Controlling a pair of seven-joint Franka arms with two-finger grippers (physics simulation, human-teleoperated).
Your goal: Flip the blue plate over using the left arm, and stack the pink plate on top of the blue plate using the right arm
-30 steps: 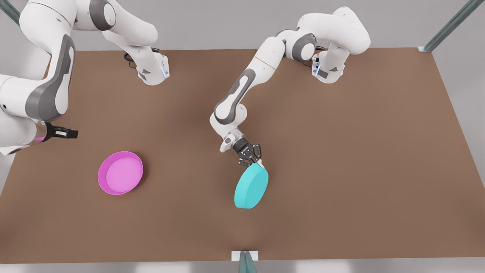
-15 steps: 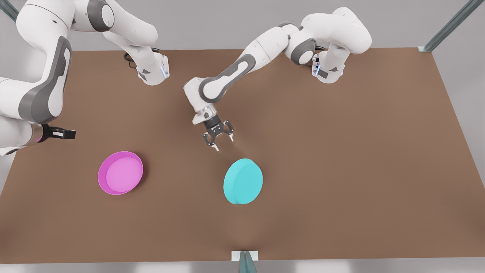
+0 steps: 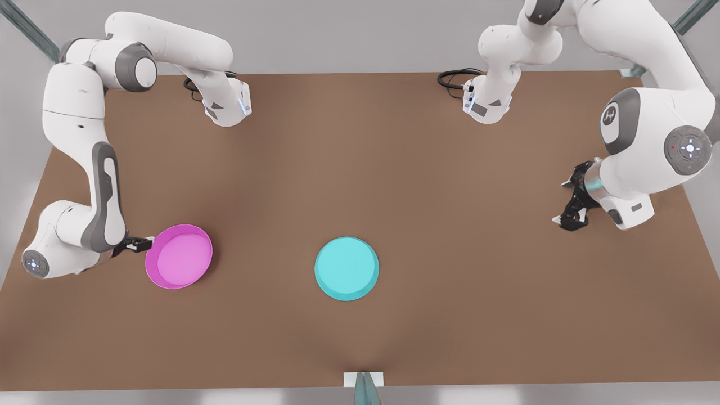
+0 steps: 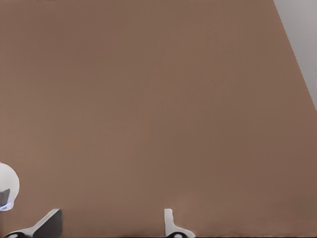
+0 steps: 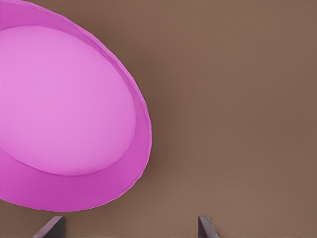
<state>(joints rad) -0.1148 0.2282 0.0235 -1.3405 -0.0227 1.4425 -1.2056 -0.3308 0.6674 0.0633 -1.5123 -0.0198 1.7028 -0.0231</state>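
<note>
The blue plate [image 3: 347, 268] now lies flat on the brown counter [image 3: 450, 236], base up, near the middle of the front edge. Half a second ago it was still tipped on its rim and settling, and a second ago it hung from the left gripper, so the flip looks finished. The left gripper [image 3: 572, 198] has let go and swung far off to the front view's right, where it hangs above bare counter, well apart from the plate. In the left wrist view its jaws stand apart, with both fingertips [image 4: 171, 223] showing over plain brown surface and nothing between them. The left arm now seems to be waiting. The pink plate [image 3: 179, 256] sits upright where it was, on the front view's left, well apart from the blue one, its lighter inside facing up. What has changed around it is the right gripper [image 3: 138, 244]. It was up and off to the side a second ago, and has dropped low, coming in level to the plate's rim on the side away from the blue plate. In the right wrist view the pink plate [image 5: 69, 109] fills much of the frame just ahead of the jaws, which are spread, with the rim not yet between them. The work has therefore passed to the second half: closing on the pink rim, lifting, and carrying it across onto the blue plate's upturned base.
</note>
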